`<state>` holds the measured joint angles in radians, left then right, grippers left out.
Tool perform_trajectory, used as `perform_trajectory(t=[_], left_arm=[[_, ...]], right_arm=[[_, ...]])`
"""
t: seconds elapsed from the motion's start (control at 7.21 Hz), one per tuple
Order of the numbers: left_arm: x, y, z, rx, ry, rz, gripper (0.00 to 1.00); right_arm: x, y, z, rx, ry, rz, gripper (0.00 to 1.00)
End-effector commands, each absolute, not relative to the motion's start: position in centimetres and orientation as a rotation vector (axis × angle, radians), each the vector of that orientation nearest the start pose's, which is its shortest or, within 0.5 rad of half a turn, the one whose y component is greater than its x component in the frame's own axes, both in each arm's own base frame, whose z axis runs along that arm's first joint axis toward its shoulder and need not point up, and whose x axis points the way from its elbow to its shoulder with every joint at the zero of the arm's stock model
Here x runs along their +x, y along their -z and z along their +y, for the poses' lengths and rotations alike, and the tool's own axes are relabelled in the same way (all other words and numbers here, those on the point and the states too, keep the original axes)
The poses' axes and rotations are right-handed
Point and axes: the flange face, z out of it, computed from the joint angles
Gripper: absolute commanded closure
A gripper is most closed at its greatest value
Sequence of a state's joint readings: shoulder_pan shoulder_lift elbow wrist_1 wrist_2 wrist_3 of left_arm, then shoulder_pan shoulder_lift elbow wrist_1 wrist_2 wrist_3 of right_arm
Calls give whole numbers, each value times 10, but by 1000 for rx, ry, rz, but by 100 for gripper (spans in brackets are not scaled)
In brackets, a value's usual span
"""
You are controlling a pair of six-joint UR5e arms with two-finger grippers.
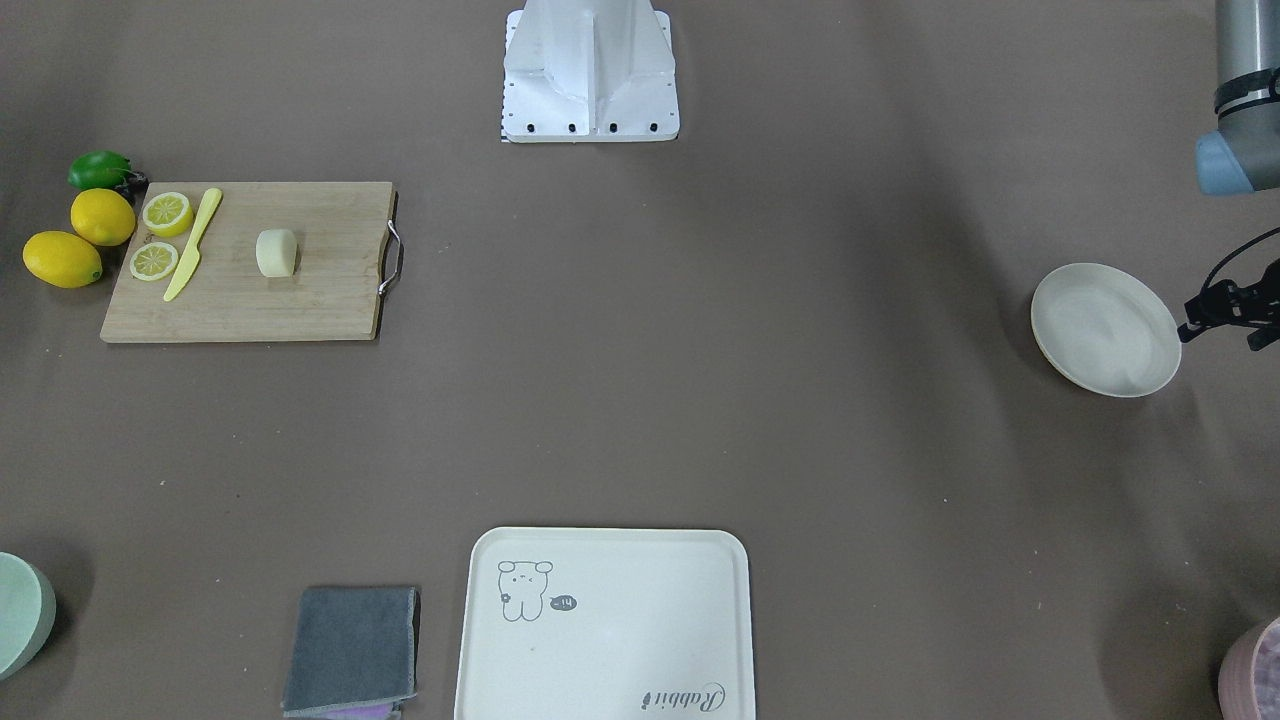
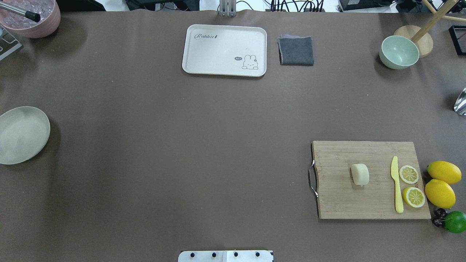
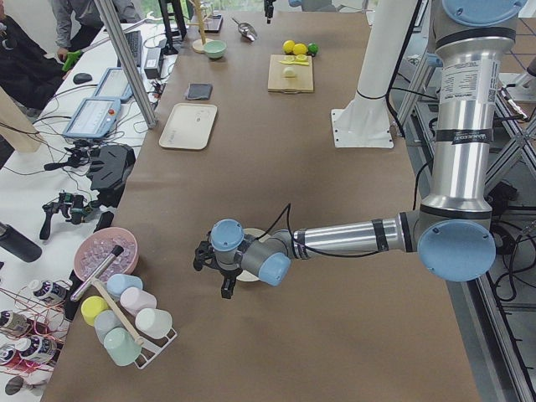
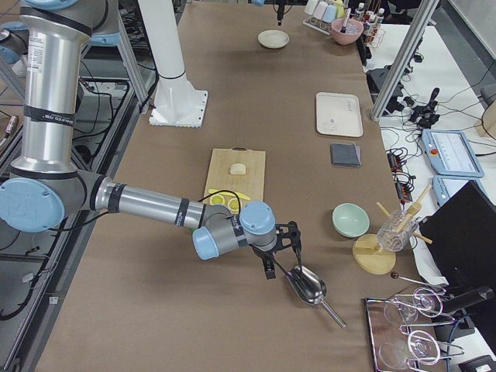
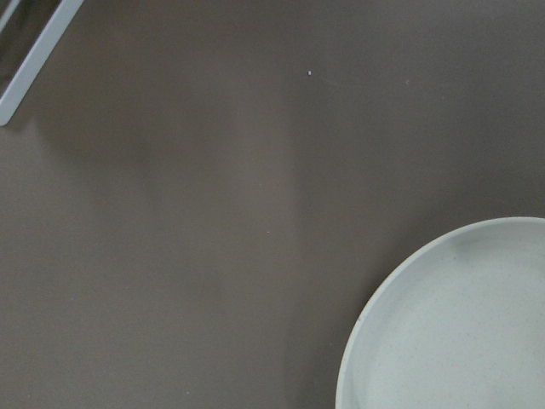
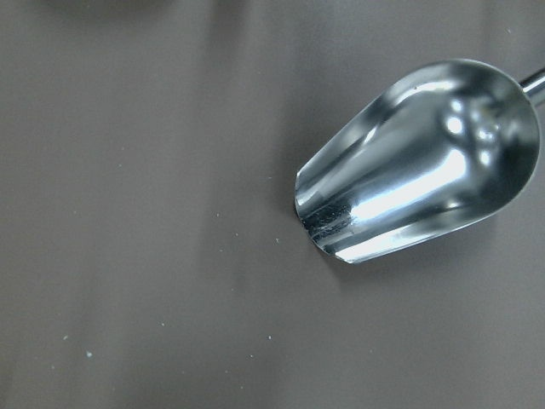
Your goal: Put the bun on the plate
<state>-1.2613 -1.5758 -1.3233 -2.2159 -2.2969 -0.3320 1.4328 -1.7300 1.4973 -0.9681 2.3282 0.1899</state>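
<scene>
The bun (image 2: pixel 360 174), small, pale cream and loaf-shaped, lies on a wooden cutting board (image 2: pixel 342 203) on the robot's right side; it also shows small in the front view as the bun (image 1: pixel 277 252). The plate (image 2: pixel 22 134), round and off-white, sits empty at the table's far left edge; its rim fills the corner of the left wrist view as the plate (image 5: pixel 460 324). My left gripper (image 3: pixel 219 270) hangs just beside the plate. My right gripper (image 4: pixel 283 249) hovers by a metal scoop, well away from the bun. Both are open.
On the board lie a yellow knife (image 2: pixel 397 185) and two lemon halves (image 2: pixel 408 174); whole lemons (image 2: pixel 443 172) and a lime (image 2: pixel 455 221) sit beside it. A metal scoop (image 6: pixel 421 158) lies under the right wrist. The rabbit tray (image 2: pixel 224 50), grey cloth (image 2: pixel 296 51), green bowl (image 2: pixel 398 52) and pink bowl (image 2: pixel 31 16) line the far edge.
</scene>
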Motion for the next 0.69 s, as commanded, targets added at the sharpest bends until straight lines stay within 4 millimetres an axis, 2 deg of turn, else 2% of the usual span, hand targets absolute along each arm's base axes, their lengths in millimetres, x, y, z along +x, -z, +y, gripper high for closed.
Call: perform_trajectory(t=[0.0, 0.55], left_arm=[[99, -715, -498, 139, -135, 798, 21], [115, -720, -491, 120, -167, 805, 34]], right_arm=[[4, -702, -439, 236, 114, -800, 0], [-7, -701, -439, 251, 153, -802, 0]])
